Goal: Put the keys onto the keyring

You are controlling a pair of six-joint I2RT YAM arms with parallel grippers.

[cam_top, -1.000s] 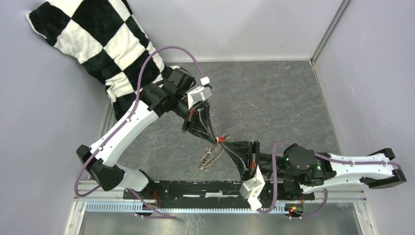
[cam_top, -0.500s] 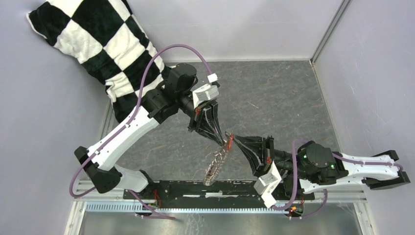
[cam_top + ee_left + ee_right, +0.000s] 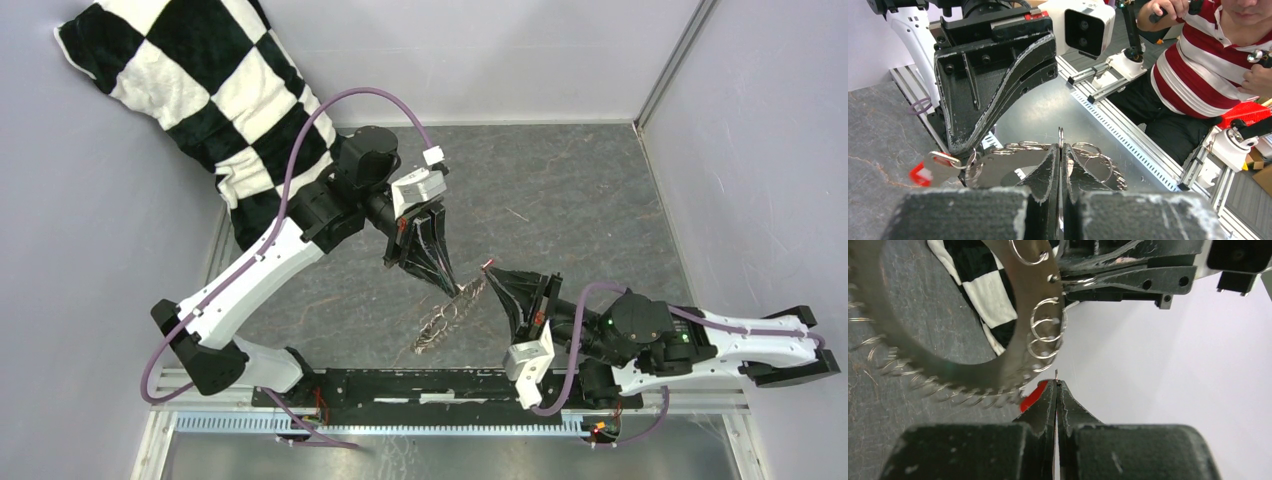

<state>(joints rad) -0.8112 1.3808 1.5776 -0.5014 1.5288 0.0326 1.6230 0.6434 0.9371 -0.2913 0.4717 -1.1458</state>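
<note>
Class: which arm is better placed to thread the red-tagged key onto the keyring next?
Right. The right gripper is shut on the key, close beside the keyring, which the left gripper holds hanging.

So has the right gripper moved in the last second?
Yes. In the top view the right gripper has shifted to the right and farther from the black base rail, still shut on the red key.

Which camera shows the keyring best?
The right wrist view: the keyring fills much of it, hollow centre and fringed rim clear. The left wrist view shows it nearly edge-on in the left pincer; the top view shows it small.
</note>
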